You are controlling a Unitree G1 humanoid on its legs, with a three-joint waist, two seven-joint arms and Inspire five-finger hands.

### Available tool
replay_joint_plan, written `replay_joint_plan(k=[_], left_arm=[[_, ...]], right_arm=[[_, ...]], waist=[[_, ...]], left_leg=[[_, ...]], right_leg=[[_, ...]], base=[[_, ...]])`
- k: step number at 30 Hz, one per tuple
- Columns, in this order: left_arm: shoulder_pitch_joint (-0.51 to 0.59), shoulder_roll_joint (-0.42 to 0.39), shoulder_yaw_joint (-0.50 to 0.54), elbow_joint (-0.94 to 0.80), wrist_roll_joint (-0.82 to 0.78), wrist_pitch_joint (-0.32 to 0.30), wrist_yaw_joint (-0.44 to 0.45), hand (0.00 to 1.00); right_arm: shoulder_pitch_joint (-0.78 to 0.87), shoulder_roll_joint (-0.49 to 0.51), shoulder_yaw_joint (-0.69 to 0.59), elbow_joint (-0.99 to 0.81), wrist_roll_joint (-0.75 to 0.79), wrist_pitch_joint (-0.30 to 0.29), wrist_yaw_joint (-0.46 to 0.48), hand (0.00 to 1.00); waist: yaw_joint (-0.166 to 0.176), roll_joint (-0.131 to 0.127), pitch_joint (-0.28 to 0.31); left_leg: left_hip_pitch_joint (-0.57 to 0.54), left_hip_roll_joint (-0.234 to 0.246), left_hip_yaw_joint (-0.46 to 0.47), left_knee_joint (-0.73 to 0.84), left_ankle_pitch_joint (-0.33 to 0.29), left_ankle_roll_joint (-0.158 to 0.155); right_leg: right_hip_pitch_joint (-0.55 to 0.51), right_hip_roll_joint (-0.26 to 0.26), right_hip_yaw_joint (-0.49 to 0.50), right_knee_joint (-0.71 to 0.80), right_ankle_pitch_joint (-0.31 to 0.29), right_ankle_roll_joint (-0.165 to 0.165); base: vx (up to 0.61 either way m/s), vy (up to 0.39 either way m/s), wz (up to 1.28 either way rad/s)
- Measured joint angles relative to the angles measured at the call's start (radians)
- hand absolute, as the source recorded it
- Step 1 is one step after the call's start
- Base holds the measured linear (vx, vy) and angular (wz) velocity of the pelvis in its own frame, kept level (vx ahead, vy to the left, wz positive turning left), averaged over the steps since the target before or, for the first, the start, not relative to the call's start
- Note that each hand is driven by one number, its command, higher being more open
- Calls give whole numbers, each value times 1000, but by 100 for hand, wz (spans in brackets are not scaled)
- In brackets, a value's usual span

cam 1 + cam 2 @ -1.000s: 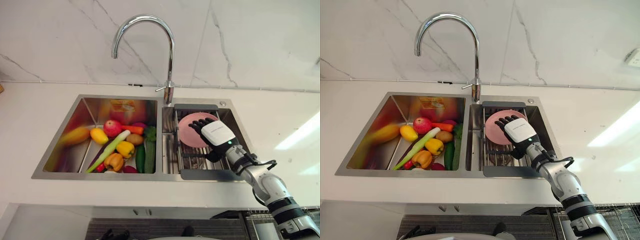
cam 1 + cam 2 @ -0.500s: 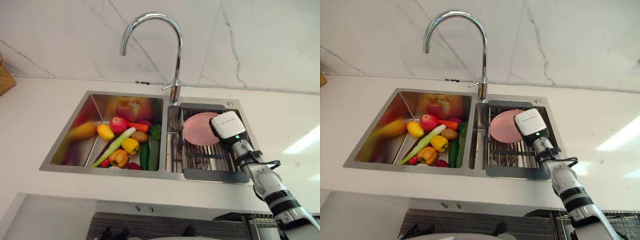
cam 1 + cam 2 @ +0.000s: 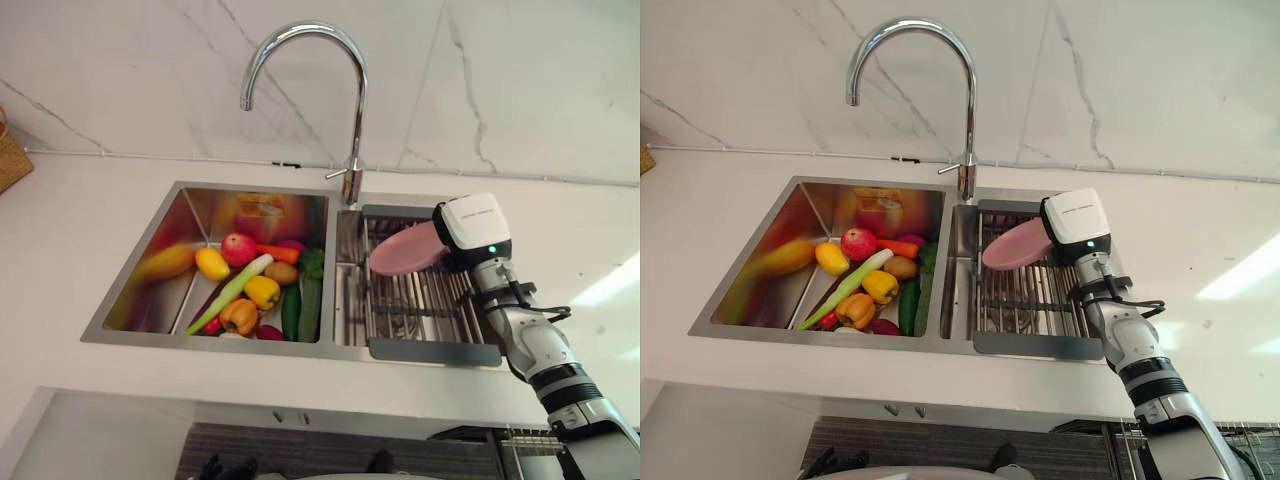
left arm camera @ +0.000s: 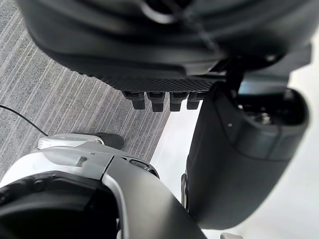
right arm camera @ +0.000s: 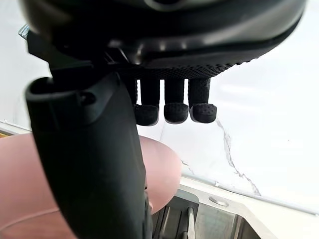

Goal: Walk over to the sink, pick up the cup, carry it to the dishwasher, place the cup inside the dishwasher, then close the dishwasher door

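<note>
Since half a second ago the pink plate [image 3: 408,250] has come partly up off the rack [image 3: 420,305] in the sink's right basin and tipped from lying flat to nearly edge-on, with the right hand [image 3: 472,222] risen along with it toward the back corner. No cup shows in these views; this plate is what the hand has taken. Its left edge still rests on the rack bars, just right of the tap [image 3: 355,120].

To my eye the step in hand is the lift-out. It is best carried on straight up until the plate's low edge is clear of the sink [image 3: 215,343] rim, and only then swung away over the counter [image 3: 70,230]. The plate should be kept off the tap, and the grip kept firm, since a thin tilted plate could slip.

In its wrist view the right hand is curled closed, the thumb lying across the plate's face and the fingertips [image 5: 174,112] bent over above its far edge, so it pinches the plate's rim. Fruit and vegetables [image 3: 250,290] fill the left basin, well apart from the plate. At the robot's side the left hand [image 4: 164,64] hangs over the grey floor [image 4: 60,99] holding nothing; it is open.
</note>
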Motion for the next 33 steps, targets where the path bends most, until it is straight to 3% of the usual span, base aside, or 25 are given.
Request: replay_joint_plan(k=[3, 15, 22, 25, 28, 31, 33], left_arm=[[0, 0, 0, 0, 0, -1, 0, 100], [16, -22, 72, -1, -5, -3, 3, 100], [16, -36, 89, 1, -10, -9, 8, 100], [16, -38, 100, 0, -12, -10, 8, 100], [16, -45, 127, 0, -12, -10, 9, 100], [13, -41, 130, -3, -12, -11, 8, 100], [13, -38, 130, -3, -12, -13, 8, 100]], right_arm=[[8, 1, -14, -31, 58, 1, 32, 100], [202, 71, -314, -377, 318, 7, 79, 100], [224, 114, -463, -528, 507, -3, 138, 100], [257, 128, -491, -568, 545, -50, 165, 100], [310, 142, -494, -662, 543, -140, 243, 100], [322, 141, -484, -732, 553, -233, 388, 100], [323, 140, -464, -737, 556, -259, 448, 100]], waist=[[-4, 4, 3], [-24, -1, 7], [-30, -4, 9], [-31, -8, 11], [-32, -13, 14], [-36, -22, 15], [-36, -28, 11]], left_leg=[[0, 0, 0, -1, 0, 0], [19, 0, 23, -6, -6, 1], [29, 6, 42, -6, -9, -2], [30, 7, 47, -4, -11, -4], [30, 12, 57, 6, -20, -5], [25, 15, 66, 26, -33, -6], [22, 16, 68, 29, -35, -6]], right_leg=[[0, 0, 1, 0, 0, 0], [4, 3, 23, 0, 1, 1], [3, 11, 41, 0, 1, 0], [3, 13, 43, 0, 1, 0], [3, 16, 47, 0, 1, 0], [2, 17, 54, 0, 1, 0], [1, 17, 56, 0, 1, 0]], base=[[0, 0, 0], [-3, 2, -5], [-21, 4, -9], [-19, 11, -5], [-10, 11, -9], [-13, 23, -6], [-17, 38, -4]])
